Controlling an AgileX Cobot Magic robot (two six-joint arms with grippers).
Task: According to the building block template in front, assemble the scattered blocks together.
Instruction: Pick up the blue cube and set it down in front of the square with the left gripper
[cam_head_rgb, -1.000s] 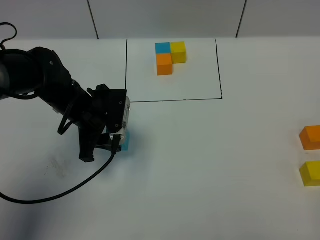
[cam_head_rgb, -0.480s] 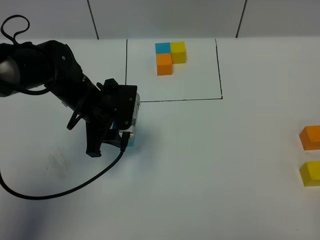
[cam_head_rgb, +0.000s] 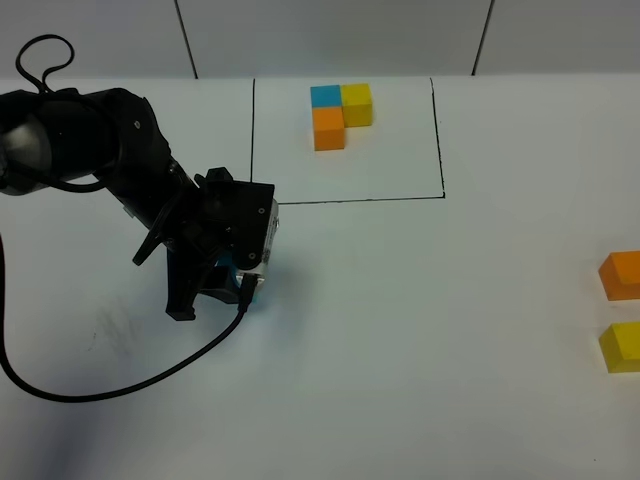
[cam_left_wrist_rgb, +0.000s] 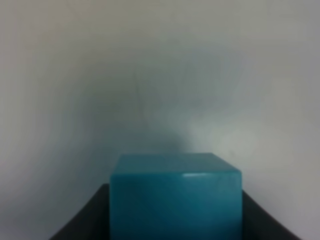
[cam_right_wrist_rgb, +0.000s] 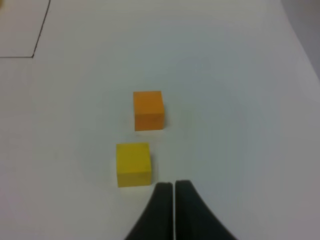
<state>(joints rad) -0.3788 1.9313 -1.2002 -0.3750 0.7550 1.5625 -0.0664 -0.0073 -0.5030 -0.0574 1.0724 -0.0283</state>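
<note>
The template (cam_head_rgb: 338, 115) is a blue, yellow and orange L of joined cubes inside a thin black-lined rectangle at the back centre. My left gripper (cam_head_rgb: 238, 283) is shut on the loose blue cube (cam_head_rgb: 251, 291), left of centre and just in front of the rectangle's front left corner. In the left wrist view the blue cube (cam_left_wrist_rgb: 176, 197) sits between the dark fingers (cam_left_wrist_rgb: 82, 222). The loose orange cube (cam_head_rgb: 622, 274) and yellow cube (cam_head_rgb: 621, 346) lie at the far right edge. My right gripper (cam_right_wrist_rgb: 173, 200) is shut and empty, high above the table, facing the yellow cube (cam_right_wrist_rgb: 133, 164), with the orange cube (cam_right_wrist_rgb: 148, 110) beyond.
The left arm's black cable (cam_head_rgb: 120, 385) loops over the table in front of the arm. A faint scuff mark (cam_head_rgb: 112, 330) is on the white tabletop at the left. A corner of the black rectangle line (cam_right_wrist_rgb: 42, 30) shows in the right wrist view.
My left gripper has carried the blue cube a little to the right and back, then settled slightly towards the front left. The orange and yellow loose cubes have not moved.
</note>
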